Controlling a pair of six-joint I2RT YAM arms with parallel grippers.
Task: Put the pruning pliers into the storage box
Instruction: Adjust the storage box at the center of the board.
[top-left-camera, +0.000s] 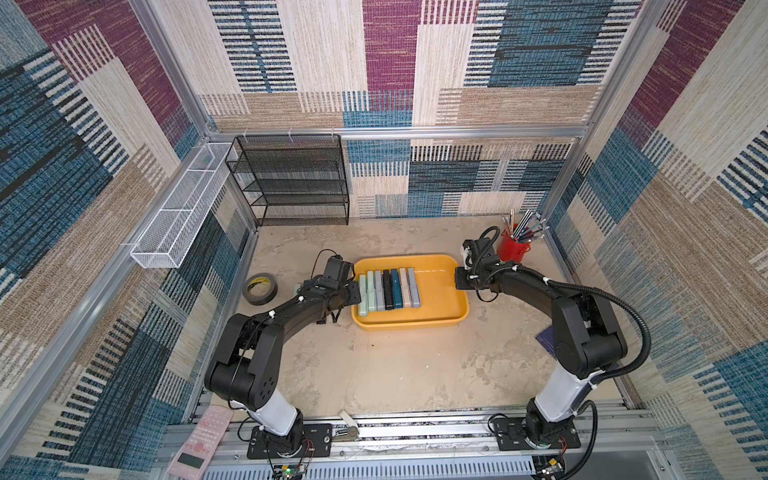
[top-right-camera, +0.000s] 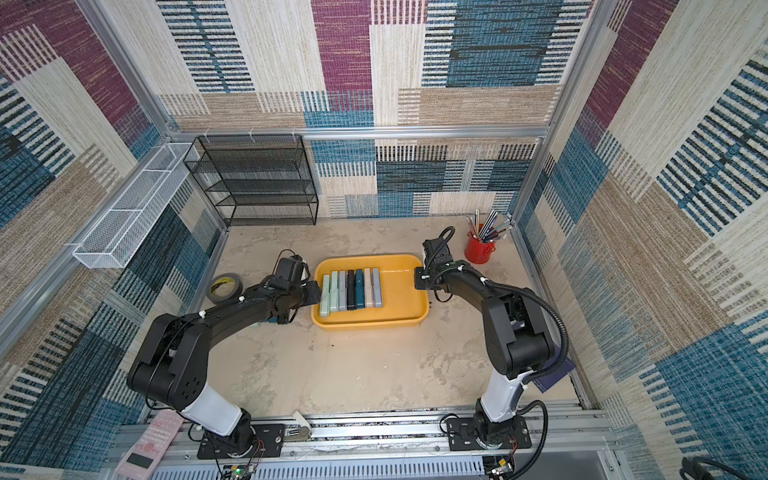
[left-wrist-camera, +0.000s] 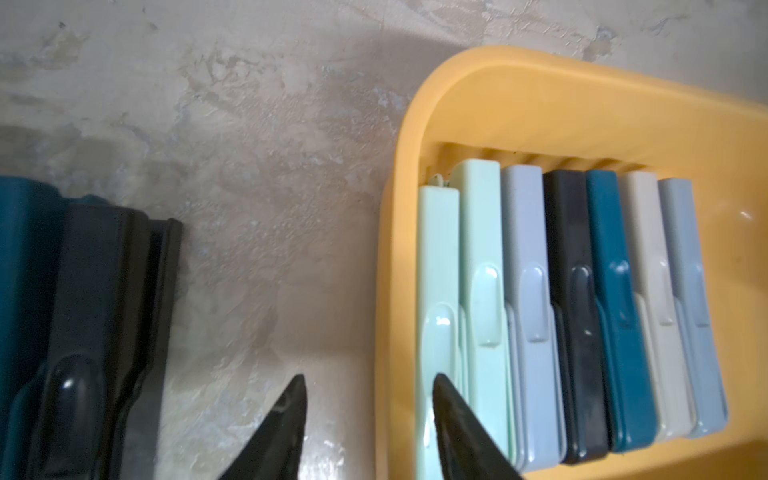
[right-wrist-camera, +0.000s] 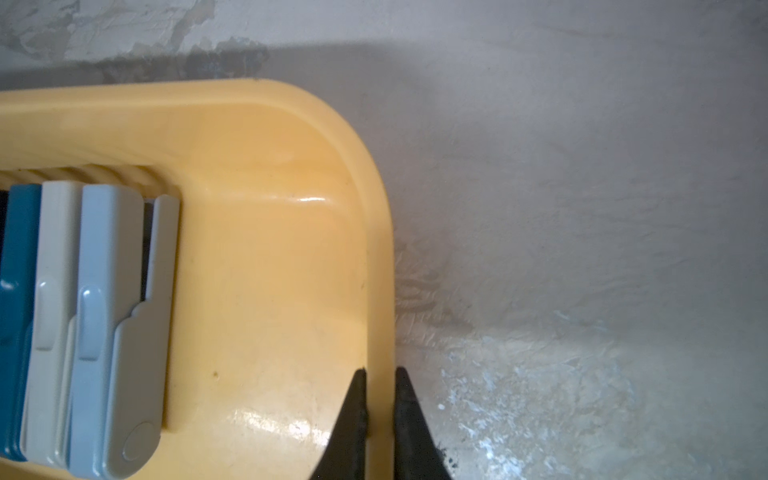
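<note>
The yellow storage box sits mid-table in both top views. Several pruning pliers lie side by side in its left half: two pale green, then grey, black, teal, cream, grey. My left gripper is open above the box's left rim. One of its fingertips is over the table, the other over the outermost pale green pliers. A black pliers and a teal one lie on the table outside the box. My right gripper is shut on the box's right rim.
A black tape roll lies left of my left arm. A red cup of pens stands behind my right gripper. A black mesh rack and a white wire basket line the back left. A pink device lies at the front.
</note>
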